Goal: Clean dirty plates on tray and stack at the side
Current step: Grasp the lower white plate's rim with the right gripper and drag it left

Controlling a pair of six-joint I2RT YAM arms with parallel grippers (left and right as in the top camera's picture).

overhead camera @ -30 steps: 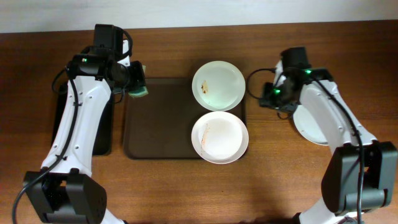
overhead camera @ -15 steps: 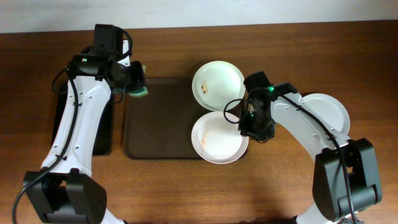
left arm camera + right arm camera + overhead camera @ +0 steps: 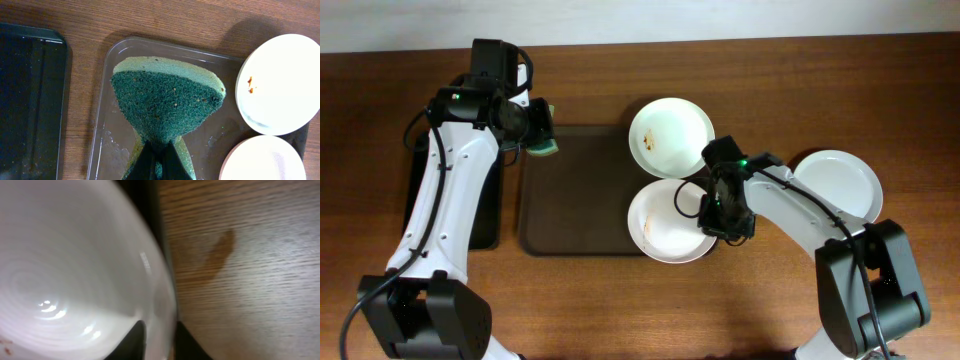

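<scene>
while the left jaws clamp a green sponge (image 3: 165, 100), the right jaws straddle the rim of a plate (image 3: 665, 225).
right jaws narrow, grip cannot be told; plate sits at the near right corner of the tray (image 3: 580, 200).

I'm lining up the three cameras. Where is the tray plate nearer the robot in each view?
Overhead: near plate sits just below centre, on the tray's right front corner.
Left wrist: near plate is cut off in the bottom right corner.
Right wrist: near plate fills the left half, close up.
Shared landmark: the dark tray under it, seen in all three views.
</scene>
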